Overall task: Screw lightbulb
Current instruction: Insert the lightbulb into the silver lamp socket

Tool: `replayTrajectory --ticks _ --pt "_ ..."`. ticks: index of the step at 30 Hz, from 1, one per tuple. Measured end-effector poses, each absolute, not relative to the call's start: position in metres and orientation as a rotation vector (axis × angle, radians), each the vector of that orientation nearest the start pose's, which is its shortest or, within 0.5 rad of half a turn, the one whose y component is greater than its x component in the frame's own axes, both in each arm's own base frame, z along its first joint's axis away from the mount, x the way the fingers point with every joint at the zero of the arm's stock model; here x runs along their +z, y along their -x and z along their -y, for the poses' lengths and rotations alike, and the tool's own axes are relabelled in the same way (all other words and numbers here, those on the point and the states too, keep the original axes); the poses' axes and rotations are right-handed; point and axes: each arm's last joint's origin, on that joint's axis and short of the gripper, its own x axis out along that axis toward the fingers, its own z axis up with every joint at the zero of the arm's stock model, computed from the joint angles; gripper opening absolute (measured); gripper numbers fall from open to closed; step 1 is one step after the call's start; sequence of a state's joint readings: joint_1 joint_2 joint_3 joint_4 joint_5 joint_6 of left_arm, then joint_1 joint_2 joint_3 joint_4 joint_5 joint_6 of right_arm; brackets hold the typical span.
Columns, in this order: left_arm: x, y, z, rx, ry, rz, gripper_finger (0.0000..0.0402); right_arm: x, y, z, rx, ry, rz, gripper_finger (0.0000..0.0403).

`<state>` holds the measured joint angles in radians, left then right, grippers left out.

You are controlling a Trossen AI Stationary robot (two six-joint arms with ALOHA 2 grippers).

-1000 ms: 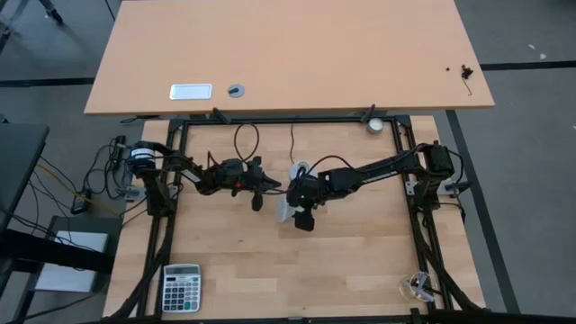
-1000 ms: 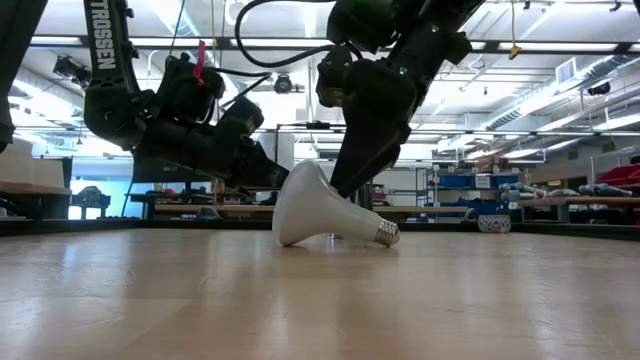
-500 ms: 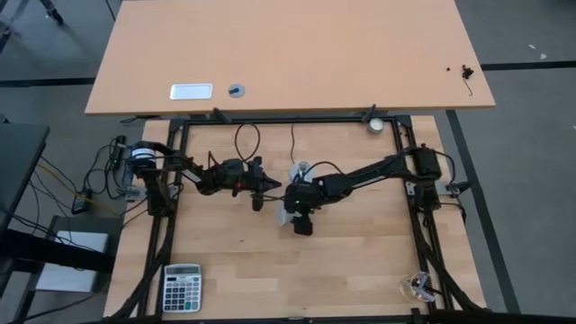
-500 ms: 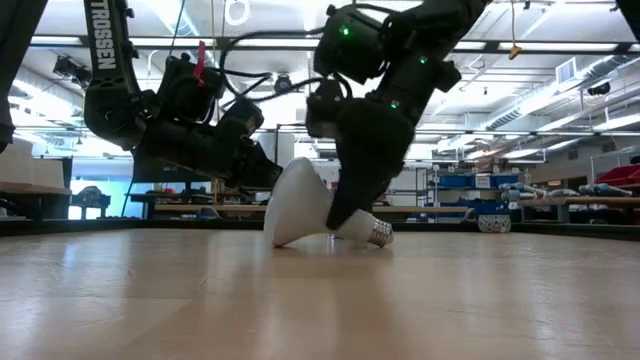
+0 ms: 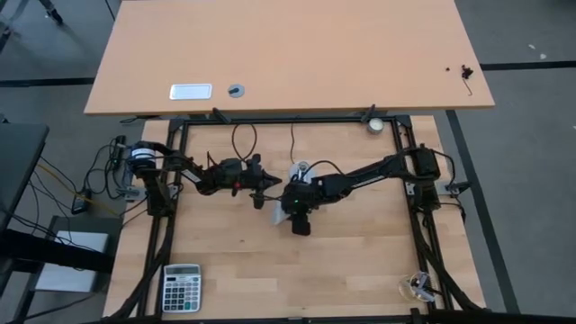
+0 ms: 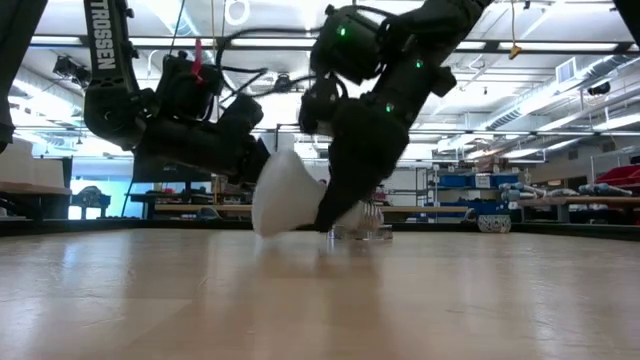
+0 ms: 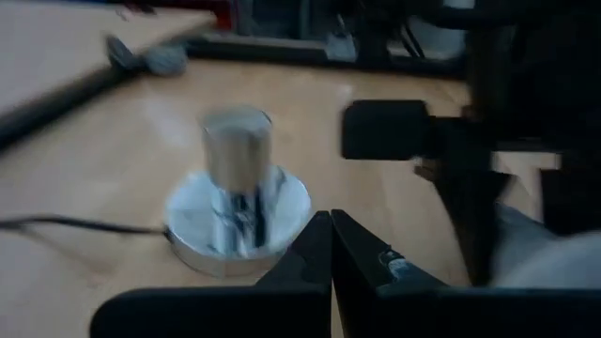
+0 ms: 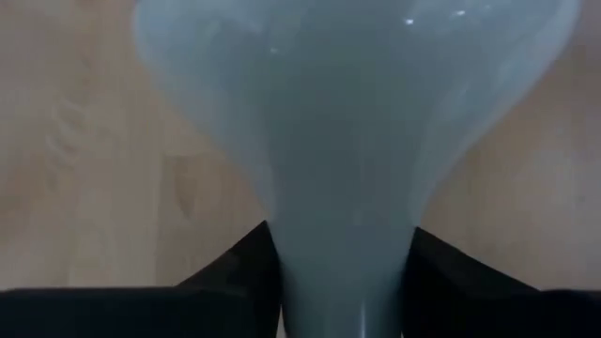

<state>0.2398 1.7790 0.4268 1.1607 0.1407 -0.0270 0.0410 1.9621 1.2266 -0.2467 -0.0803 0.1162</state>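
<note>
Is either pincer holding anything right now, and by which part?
The right pincer grips the white frosted lightbulb at its narrow neck, one finger on each side. The left pincer is shut and holds nothing.

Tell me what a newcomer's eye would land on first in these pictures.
The white lightbulb lying on its side mid-table, with the right gripper closed around its narrow neck, draws the eye first. Close beside it hangs the left gripper, shut and empty, looking at the round silver socket base with its thin black cord. A calculator sits apart at the table's near left corner.
</note>
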Motion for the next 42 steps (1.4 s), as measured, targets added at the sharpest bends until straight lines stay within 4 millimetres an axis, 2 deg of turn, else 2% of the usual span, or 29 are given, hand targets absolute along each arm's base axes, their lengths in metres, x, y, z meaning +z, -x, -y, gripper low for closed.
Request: replayTrajectory --ticks 5,10,13,17,22,30,38,42 --pt "0.126 -0.267 -0.066 0.178 0.032 -0.061 0.0004 0.181 -0.388 -0.011 0.046 -0.119 -0.919 0.0159" --pt "0.139 -0.253 -0.071 0.207 0.040 0.124 0.0004 0.232 -0.372 0.001 -0.042 -0.047 -0.795 0.0159" --pt "0.146 -0.258 -0.071 0.137 0.060 0.147 0.0004 0.259 -0.362 0.014 -0.113 -0.013 -0.699 0.0159" --pt "0.154 -0.270 -0.065 0.052 0.055 0.167 0.0004 0.277 -0.359 0.032 -0.186 -0.002 -0.600 0.0159" --pt "0.165 -0.279 -0.065 0.042 0.036 0.219 0.0003 0.273 -0.363 0.043 -0.214 0.004 -0.583 0.0159" --pt "0.162 -0.281 -0.070 0.075 0.044 0.182 0.0003 0.245 -0.354 0.053 -0.236 -0.009 -0.600 0.0158" --pt "0.162 -0.296 -0.076 0.103 0.062 0.092 0.0002 0.221 -0.342 0.072 -0.263 -0.040 -0.623 0.0165" --pt "0.162 -0.301 -0.078 0.136 0.045 0.057 0.0002 0.208 -0.335 0.081 -0.291 -0.045 -0.596 0.0157"
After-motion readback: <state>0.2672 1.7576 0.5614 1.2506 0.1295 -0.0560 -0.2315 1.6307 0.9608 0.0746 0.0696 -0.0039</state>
